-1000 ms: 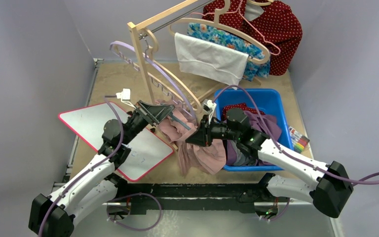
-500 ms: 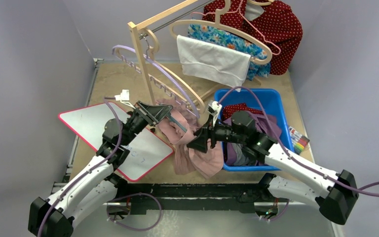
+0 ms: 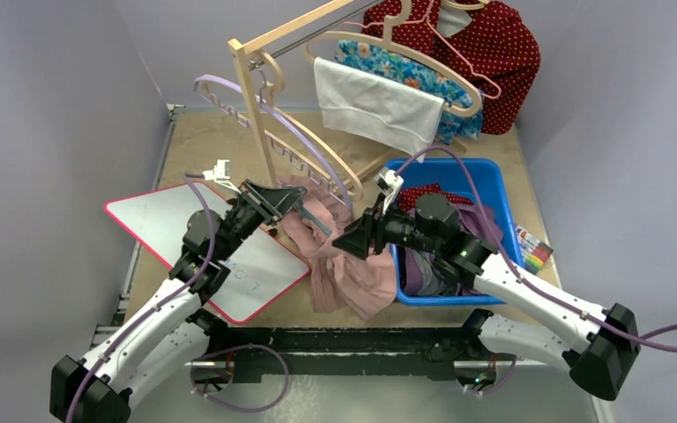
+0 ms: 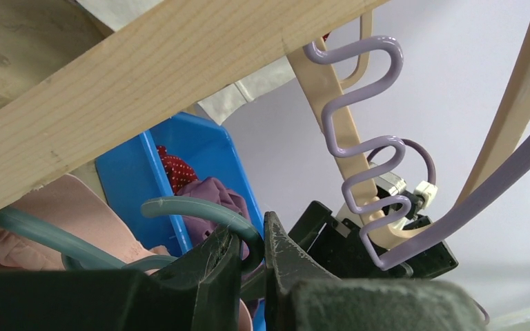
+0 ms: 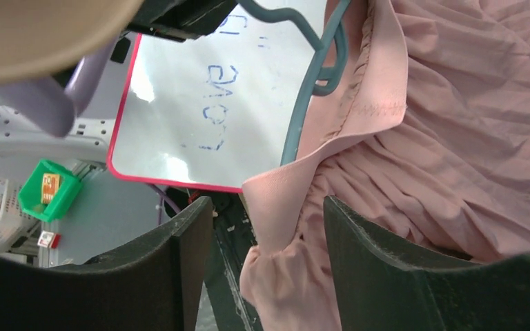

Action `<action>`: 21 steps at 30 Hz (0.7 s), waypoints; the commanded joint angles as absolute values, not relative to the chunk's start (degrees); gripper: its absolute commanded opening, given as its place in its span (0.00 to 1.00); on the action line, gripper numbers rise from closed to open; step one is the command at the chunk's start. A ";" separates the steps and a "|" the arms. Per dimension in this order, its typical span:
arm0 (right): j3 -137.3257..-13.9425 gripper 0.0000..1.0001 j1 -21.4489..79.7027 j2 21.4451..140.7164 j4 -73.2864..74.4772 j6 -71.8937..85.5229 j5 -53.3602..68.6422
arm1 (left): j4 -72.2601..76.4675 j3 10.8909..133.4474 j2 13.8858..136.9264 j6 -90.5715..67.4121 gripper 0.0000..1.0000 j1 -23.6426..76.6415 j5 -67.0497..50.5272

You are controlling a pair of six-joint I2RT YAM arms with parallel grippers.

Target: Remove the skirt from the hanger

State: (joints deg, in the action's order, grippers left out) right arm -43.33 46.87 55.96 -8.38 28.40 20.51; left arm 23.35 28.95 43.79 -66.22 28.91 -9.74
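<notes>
Pink skirt [image 3: 353, 282]: bunched in the middle of the table [image 3: 203, 141], between the whiteboard [image 3: 167, 220] and the blue bin [image 3: 494, 189]. Its lower folds are heaped on the tabletop against the bin's near-left corner. The upper part is lifted toward the teal hanger [image 3: 317, 220].

Right wrist view: the gathered waistband of the skirt [image 5: 455, 138] runs along 1 arm of the hanger [image 5: 310, 103]. 1 corner of the band is folded out and down, and the rest falls in pleats.

Left gripper [image 3: 295, 201]: clamped on the hanger. In its own wrist view the 2 fingers of the left gripper [image 4: 252, 234] stand almost together, with the teal hook [image 4: 207, 210] curving in between them.

Right gripper [image 3: 348, 245]: released, holding nothing. The fingers of the right gripper [image 5: 268, 207] stand wide apart, with the folded waistband corner in the gap. I cannot tell whether either finger touches it.

Surroundings:
- The whiteboard [image 5: 214, 89] has a red edge and faint blue writing, and lies flat under the left arm.
- The bin holds purple and red-dotted cloth.
- The wooden rack [image 3: 251, 97] stands behind, carrying a lilac wavy hanger [image 4: 352, 138].
- A white cloth [image 3: 375, 106] hangs over a wooden hanger.
- A red dotted garment [image 3: 502, 53] is at the far right.
- A pack of markers [image 3: 533, 249] lies just right of the bin.
</notes>
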 commanded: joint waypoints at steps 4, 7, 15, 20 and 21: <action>-46.78 0.49 47.02 58.62 -17.49 31.75 18.67 | 25.78 32.57 42.80 -64.69 0.00 28.56 -9.41; -46.05 0.46 46.97 58.49 -17.26 32.10 17.23 | 25.49 32.61 42.67 -64.80 0.00 28.56 -9.15; -45.54 0.46 47.02 60.77 -19.62 32.45 19.50 | 27.79 32.57 44.07 -65.67 0.00 28.59 -10.01; -45.73 0.37 47.02 62.25 -20.24 32.36 20.12 | 27.91 32.90 43.90 -65.76 0.00 28.56 -10.11; -45.63 0.35 47.02 62.31 -20.62 32.44 20.25 | 27.88 32.80 43.80 -65.78 0.00 28.56 -10.14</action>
